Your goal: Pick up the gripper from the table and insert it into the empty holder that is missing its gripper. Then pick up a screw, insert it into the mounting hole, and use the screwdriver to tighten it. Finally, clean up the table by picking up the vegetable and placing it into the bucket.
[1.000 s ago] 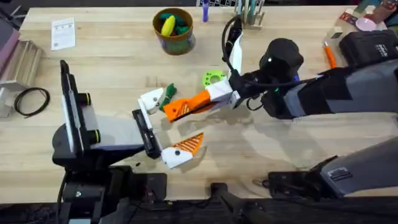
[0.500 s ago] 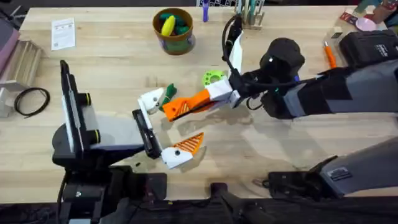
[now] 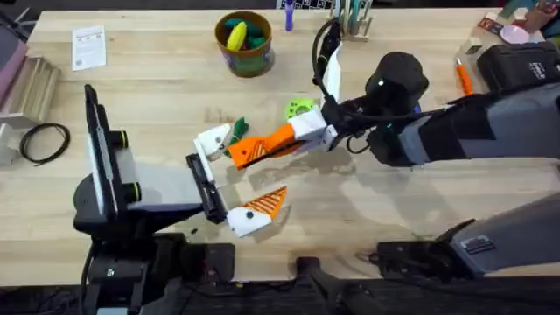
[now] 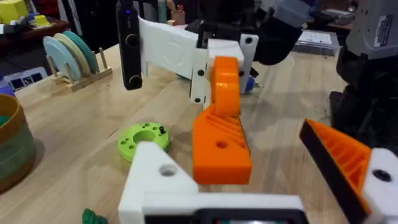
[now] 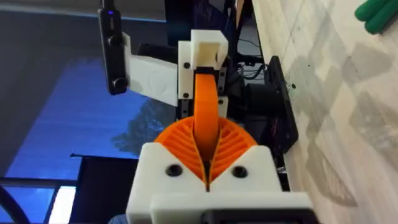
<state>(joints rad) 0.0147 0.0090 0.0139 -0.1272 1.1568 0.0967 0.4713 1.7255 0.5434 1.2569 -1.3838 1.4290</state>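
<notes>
Right claw (image 3: 254, 150) pinching gripper (image 3: 249, 152) beside empty holder (image 3: 213, 139).

Right pincer (image 3: 254, 150) clamped, reaching across middle; left pincer (image 3: 234, 179) spread

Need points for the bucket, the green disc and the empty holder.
bucket (image 3: 246, 58): overhead view, on its green-banded front wall.
green disc (image 4: 144, 138): left wrist view, on its top face beside the centre hole.
empty holder (image 3: 213, 140): overhead view, on the white mount's upper face.
</notes>
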